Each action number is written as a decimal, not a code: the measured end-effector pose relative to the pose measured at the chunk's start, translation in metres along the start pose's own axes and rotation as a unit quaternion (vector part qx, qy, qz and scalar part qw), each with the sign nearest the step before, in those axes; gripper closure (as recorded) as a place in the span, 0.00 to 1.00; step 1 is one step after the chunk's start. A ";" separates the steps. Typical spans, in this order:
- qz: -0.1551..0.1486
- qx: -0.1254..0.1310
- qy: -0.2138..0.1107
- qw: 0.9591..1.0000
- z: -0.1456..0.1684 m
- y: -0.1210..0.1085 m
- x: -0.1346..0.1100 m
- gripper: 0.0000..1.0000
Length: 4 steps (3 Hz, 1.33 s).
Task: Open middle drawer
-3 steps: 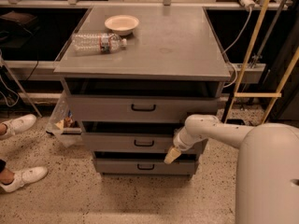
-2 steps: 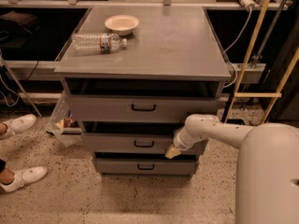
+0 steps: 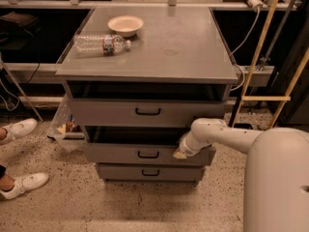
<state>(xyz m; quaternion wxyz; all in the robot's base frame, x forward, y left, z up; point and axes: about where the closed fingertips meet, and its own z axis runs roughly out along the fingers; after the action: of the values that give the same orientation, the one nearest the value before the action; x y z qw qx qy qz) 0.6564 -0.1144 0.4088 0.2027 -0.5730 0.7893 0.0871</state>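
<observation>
The gripper (image 3: 179, 153) sits at the top edge of the middle drawer (image 3: 116, 154), right of its handle (image 3: 147, 154). It seems to touch the front there, and I cannot tell whether it is open or closed. The arm (image 3: 219, 132) reaches in from the right. The middle drawer stands partly out, with a dark gap above it, between the top drawer (image 3: 106, 113) and the bottom drawer (image 3: 120, 172). On the cabinet top (image 3: 183, 47) a bowl (image 3: 125, 24) stands near a lying bottle (image 3: 101, 44).
</observation>
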 end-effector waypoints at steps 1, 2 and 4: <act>0.000 0.000 0.000 1.000 -0.005 -0.001 -0.002 1.00; -0.001 0.002 0.006 1.000 -0.009 0.003 0.003 1.00; 0.005 0.011 0.021 1.000 -0.027 0.020 0.017 1.00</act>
<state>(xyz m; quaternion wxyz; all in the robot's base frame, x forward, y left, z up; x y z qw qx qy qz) 0.6271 -0.1324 0.4237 0.1920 -0.5686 0.7970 0.0677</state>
